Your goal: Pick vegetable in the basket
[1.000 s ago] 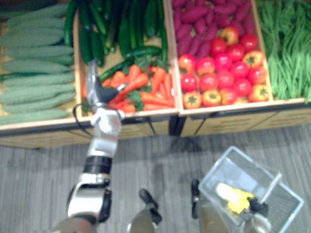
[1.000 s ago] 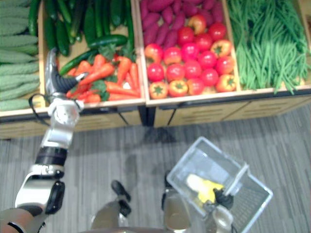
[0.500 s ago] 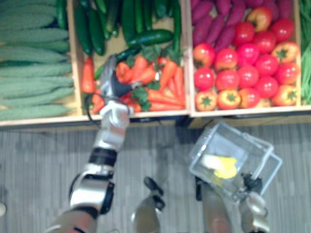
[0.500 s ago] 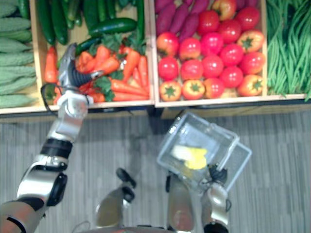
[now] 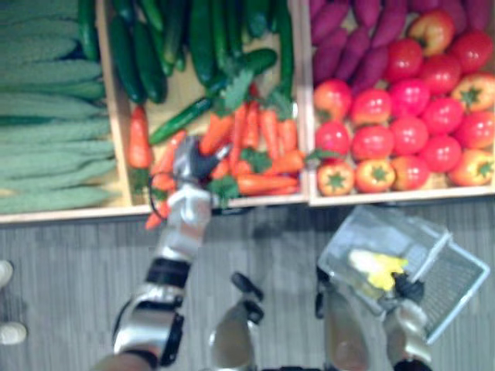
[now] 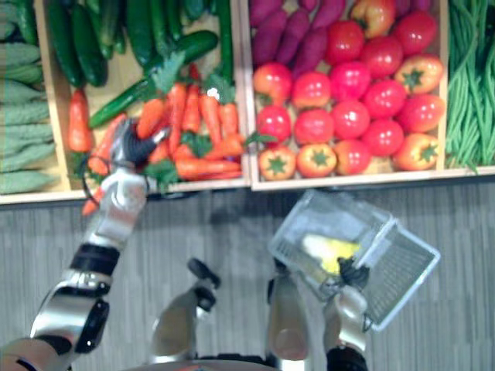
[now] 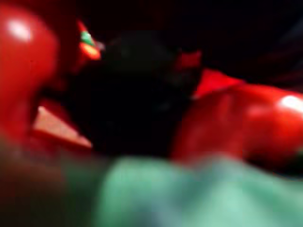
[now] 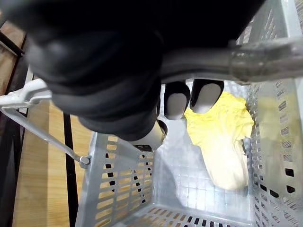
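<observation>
A heap of orange carrots (image 5: 255, 139) with green tops lies in the front of a wooden crate (image 5: 232, 202). My left hand (image 5: 193, 158) is down among the carrots near the crate's front edge. Its fingers are buried between them, and the left wrist view gives red-orange carrot skin (image 7: 246, 127) pressed close around a dark shape, with a green blur below. One carrot (image 5: 157, 215) pokes over the front edge by the wrist. My right hand (image 6: 352, 274) is shut on the handle (image 8: 265, 59) of a clear plastic basket (image 6: 402, 270) held low at the right. A yellow leafy vegetable (image 8: 222, 142) lies inside it.
Dark cucumbers (image 5: 201, 39) lie behind the carrots and pale green gourds (image 5: 54, 139) fill the crate to the left. Tomatoes (image 5: 402, 116) and purple sweet potatoes (image 5: 340, 31) fill the crate to the right, with green beans (image 6: 472, 77) beyond. A person's pale shoes (image 5: 9, 332) stand at the left edge.
The whole view has shifted. My left hand has come down from above the crate into the carrot heap, and its straight fingers have drawn in. The basket stays in my right hand.
</observation>
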{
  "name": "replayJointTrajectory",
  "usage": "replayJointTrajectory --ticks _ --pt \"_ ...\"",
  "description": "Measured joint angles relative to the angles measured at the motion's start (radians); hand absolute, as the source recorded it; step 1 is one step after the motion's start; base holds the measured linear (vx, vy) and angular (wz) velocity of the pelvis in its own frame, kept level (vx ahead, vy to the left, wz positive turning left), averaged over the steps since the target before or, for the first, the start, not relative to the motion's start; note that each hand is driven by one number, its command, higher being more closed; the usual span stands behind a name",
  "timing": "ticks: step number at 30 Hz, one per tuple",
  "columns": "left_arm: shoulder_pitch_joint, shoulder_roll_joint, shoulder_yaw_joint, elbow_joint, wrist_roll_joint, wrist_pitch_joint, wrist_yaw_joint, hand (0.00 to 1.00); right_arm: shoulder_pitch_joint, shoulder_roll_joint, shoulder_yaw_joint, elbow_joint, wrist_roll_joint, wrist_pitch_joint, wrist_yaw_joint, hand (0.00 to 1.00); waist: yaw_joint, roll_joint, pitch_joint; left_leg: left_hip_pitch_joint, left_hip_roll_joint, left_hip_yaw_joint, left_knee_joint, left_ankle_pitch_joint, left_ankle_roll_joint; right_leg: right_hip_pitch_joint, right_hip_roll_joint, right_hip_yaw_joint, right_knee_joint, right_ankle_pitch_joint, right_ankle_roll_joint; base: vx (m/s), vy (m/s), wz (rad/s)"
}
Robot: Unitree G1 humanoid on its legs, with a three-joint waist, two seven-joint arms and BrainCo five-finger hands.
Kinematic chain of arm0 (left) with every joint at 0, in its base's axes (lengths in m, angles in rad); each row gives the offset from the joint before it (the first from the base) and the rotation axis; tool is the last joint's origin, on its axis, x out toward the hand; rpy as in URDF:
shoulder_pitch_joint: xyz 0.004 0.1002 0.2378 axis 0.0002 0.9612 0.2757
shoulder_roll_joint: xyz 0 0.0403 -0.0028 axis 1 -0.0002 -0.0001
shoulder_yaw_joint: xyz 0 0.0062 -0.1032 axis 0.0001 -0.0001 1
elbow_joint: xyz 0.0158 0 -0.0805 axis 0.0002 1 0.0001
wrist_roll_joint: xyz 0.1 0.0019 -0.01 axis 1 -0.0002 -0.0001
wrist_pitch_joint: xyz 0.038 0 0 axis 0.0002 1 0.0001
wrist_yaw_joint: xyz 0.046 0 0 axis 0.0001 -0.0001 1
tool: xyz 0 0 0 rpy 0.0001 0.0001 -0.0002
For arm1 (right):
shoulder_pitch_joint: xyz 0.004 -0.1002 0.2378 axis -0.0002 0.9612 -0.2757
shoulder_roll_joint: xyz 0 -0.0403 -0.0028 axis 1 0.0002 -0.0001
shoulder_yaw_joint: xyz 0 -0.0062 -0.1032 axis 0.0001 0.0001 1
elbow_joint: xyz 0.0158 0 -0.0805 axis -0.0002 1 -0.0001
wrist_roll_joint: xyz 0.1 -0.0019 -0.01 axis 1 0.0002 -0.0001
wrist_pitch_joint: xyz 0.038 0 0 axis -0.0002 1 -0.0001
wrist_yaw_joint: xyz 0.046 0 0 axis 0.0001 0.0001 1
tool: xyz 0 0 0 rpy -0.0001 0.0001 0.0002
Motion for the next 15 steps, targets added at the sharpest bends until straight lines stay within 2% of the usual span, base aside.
replayJointTrajectory --ticks 4,5,6,7,8,10,12,13,14,15 --pt "0.012 0.005 -0.015 0.0 0.013 0.003 -0.008 1.0 0.012 0.0 0.001 0.004 0.0 0.008 -0.005 1.0 -0.003 0.001 -0.001 0.027 0.001 0.002 0.0 0.0 0.0 -0.002 -0.001 0.0 0.061 -0.005 -0.003 0.09 0.006 -0.03" --pt "0.017 0.004 -0.03 -0.003 0.036 0.003 -0.007 1.0 0.022 -0.004 0.0 0.001 0.0 0.005 -0.01 1.0 -0.006 0.003 0.0 0.048 0.004 0.003 0.002 0.001 0.001 -0.048 0.001 -0.001 0.166 -0.023 -0.001 0.12 -0.042 -0.1" --pt "0.02 0.005 -0.032 -0.03 0.042 0.005 -0.004 1.0 0.029 -0.016 -0.014 -0.01 0.001 -0.003 -0.018 1.0 -0.006 0.007 -0.005 0.051 0.009 0.001 0.009 0.0 0.001 -0.066 0.014 0.002 0.089 -0.077 0.005 0.1 -0.042 -0.09" --pt "0.02 0.008 -0.032 -0.039 0.043 0.006 -0.003 1.0 0.035 -0.016 -0.013 -0.012 0.001 -0.004 -0.019 1.0 -0.006 0.003 -0.007 0.05 0.008 0.0 0.012 -0.001 0.001 -0.046 0.012 0.003 0.032 -0.061 0.003 0.1 -0.102 0.23" --pt "0.022 0.013 -0.025 -0.071 0.069 0.008 0.007 1.0 0.067 -0.009 -0.008 -0.014 0.001 -0.009 -0.022 1.0 -0.011 -0.024 -0.014 0.05 -0.008 -0.007 0.036 -0.021 -0.014 0.0 -0.012 -0.018 -0.082 0.003 0.0 0.1 -0.141 0.16" --pt "0.038 0.012 0.001 -0.115 0.08 0.014 0.029 1.0 0.068 -0.016 0.004 -0.005 -0.001 -0.006 -0.011 1.0 -0.007 -0.007 -0.02 0.049 0.032 -0.008 0.073 -0.032 -0.017 0.023 0.014 -0.027 -0.107 -0.003 -0.003 0.14 -0.169 0.02" --pt "0.055 0.004 -0.006 -0.145 0.093 0.012 0.03 1.0 0.092 -0.013 0.001 0.007 -0.001 0.007 -0.01 1.0 -0.009 0.004 -0.024 0.078 0.066 -0.036 0.116 -0.046 -0.029 0.097 0.026 -0.043 -0.107 -0.017 -0.026 0.1 -0.093 0.08" --pt "0.061 0.003 -0.007 -0.156 0.102 0.011 0.032 1.0 0.098 -0.011 0.0 0.011 -0.001 0.006 -0.01 1.0 -0.01 0.007 -0.025 0.084 0.066 -0.041 0.11 -0.054 -0.031 0.108 0.026 -0.047 -0.107 -0.018 -0.027 0.07 -0.038 0.22" --pt "0.093 0.001 -0.012 -0.213 0.114 -0.008 0.046 1.0 0.126 -0.012 -0.007 0.029 -0.001 0.003 -0.01 1.0 -0.013 0.023 -0.046 0.085 0.052 -0.085 0.049 -0.047 -0.026 0.139 0.028 -0.065 -0.106 -0.023 -0.033 0.02 0.053 0.21" --pt "0.133 0.005 -0.01 -0.264 0.12 -0.015 0.064 1.0 0.143 -0.015 -0.022 0.047 -0.001 -0.002 -0.007 1.0 -0.01 0.036 -0.082 0.084 0.037 -0.099 0.008 -0.025 -0.016 0.148 0.036 -0.072 -0.102 -0.041 -0.021 0.04 0.084 0.24"
